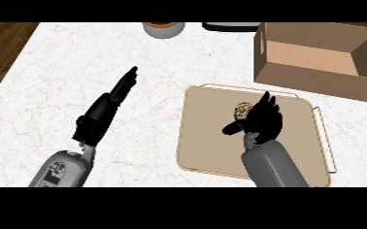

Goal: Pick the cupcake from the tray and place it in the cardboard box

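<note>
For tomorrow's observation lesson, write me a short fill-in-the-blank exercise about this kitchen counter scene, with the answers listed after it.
1. The cupcake sits on the ____.
2. The hand right at the cupcake is the robot's ____ hand.
3. The left hand lies over the white counter with ____ fingers.
4. The cardboard box stands open beyond the tray, and nothing shows ____ it.

Answers: tray; right; straight; inside

I see a pale cupcake (241, 109) sitting near the middle of the beige tray (208, 145), half hidden behind my hand, open brown cardboard box (309, 58) at the counter's far right corner, just beyond the tray
</note>
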